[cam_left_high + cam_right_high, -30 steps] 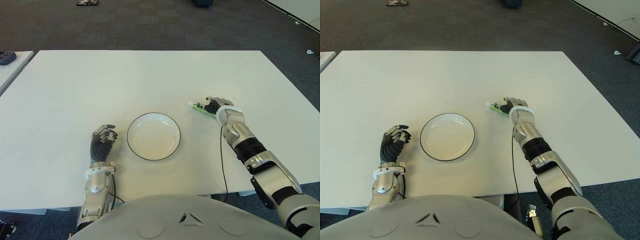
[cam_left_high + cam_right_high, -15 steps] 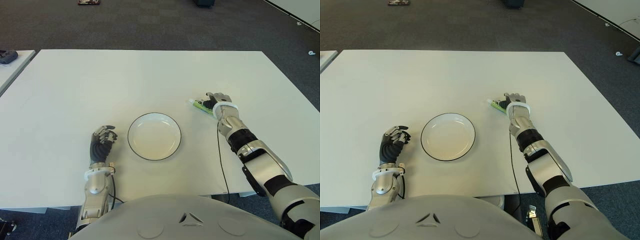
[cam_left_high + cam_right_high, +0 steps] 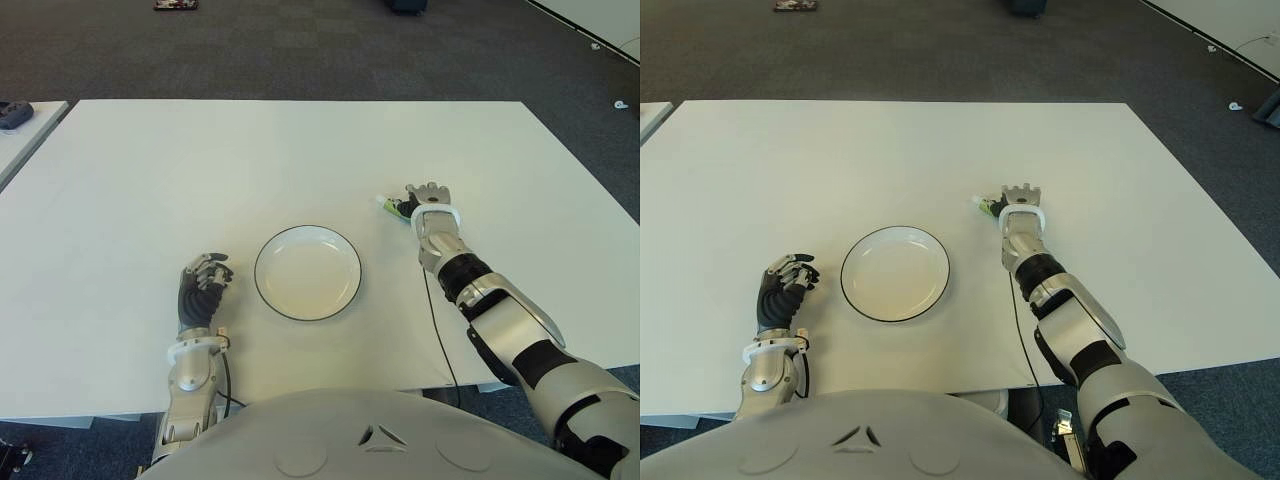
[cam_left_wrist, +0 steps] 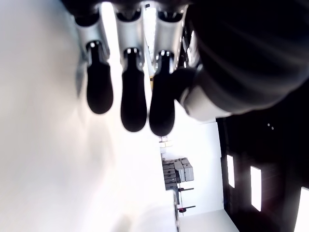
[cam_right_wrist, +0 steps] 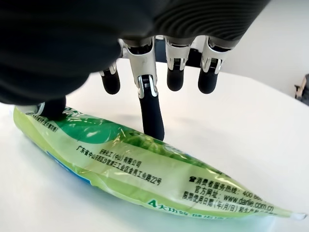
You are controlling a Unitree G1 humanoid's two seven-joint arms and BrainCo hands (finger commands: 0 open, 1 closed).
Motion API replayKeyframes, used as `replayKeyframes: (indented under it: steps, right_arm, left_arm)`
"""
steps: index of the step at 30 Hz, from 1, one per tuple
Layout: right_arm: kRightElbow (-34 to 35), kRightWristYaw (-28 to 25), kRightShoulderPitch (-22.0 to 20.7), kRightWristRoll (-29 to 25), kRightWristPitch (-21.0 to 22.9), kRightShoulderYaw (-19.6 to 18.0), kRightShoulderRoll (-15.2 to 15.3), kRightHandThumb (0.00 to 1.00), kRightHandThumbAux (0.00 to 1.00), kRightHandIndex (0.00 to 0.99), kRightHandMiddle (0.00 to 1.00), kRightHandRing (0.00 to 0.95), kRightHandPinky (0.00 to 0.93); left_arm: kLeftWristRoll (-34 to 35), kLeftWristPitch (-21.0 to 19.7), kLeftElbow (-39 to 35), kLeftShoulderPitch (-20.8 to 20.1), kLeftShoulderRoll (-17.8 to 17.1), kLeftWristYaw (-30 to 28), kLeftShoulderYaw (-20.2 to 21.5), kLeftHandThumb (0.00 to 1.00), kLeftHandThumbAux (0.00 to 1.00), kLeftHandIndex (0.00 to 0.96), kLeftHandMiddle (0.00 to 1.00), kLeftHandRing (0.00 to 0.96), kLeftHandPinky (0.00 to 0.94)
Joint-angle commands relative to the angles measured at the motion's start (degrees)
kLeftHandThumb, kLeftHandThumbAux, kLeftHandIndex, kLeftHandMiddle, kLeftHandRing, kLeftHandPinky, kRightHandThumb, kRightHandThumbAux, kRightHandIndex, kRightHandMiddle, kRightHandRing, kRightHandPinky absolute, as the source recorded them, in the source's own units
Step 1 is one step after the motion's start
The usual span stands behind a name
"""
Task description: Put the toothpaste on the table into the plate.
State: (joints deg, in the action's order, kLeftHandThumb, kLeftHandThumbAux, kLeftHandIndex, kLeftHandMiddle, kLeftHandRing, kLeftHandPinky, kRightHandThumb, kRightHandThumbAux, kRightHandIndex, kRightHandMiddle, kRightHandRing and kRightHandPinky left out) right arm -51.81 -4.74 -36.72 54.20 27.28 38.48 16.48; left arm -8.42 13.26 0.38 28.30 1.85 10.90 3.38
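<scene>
**Right hand over the toothpaste, plate bare**

On the white counter (image 3: 300,160), which fills most of both eye views, the largest thing is the round white plate (image 3: 307,272) with a dark rim, sitting near the robot's edge, roughly midway between the two arms, with nothing in it. To the right of the plate and a little farther from the robot, the right hand (image 3: 427,203) reaches over the green toothpaste (image 5: 145,171), which lies flat on the counter, apart from the plate. In the right wrist view one finger and the thumb only rest against the tube while the other fingers (image 5: 175,77) hang half-curled above it; the tube is not gripped and is not lifted. In the eye views only the tube's white cap end shows past the hand. The left hand (image 3: 203,285) shows just left of the plate, its fingers (image 4: 131,99) curled loosely and holding nothing.
</scene>
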Motion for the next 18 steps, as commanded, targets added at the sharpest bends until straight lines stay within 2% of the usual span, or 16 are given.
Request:
replayKeyframes:
  steps: [1, 9, 18]
  right_arm:
    - [-4.2, -1.7, 4.5, -0.3, -0.9, 2.5, -2.2, 0.576, 0.149, 0.000, 0.000, 0.000, 0.000]
    - [-2.9, -2.1, 4.7, 1.1, -1.4, 4.6, -1.6, 0.593, 0.165, 0.000, 0.000, 0.000, 0.000]
    - [3.3, -4.0, 6.5, 1.8, -0.4, 5.8, 0.5, 0.635, 0.200, 0.000, 0.000, 0.000, 0.000]
  left_arm:
    - [-0.1, -1.3, 1.1, 0.8, 0.3, 0.2, -0.2, 0.700, 0.718, 0.430, 0.598, 0.589, 0.570]
    - [-0.2, -2.1, 0.9, 0.6, 0.6, 0.6, -0.1, 0.701, 0.719, 0.429, 0.592, 0.583, 0.559]
    - [0.0, -1.9, 1.0, 0.2, 0.6, 0.4, -0.1, 0.702, 0.718, 0.429, 0.586, 0.581, 0.561]
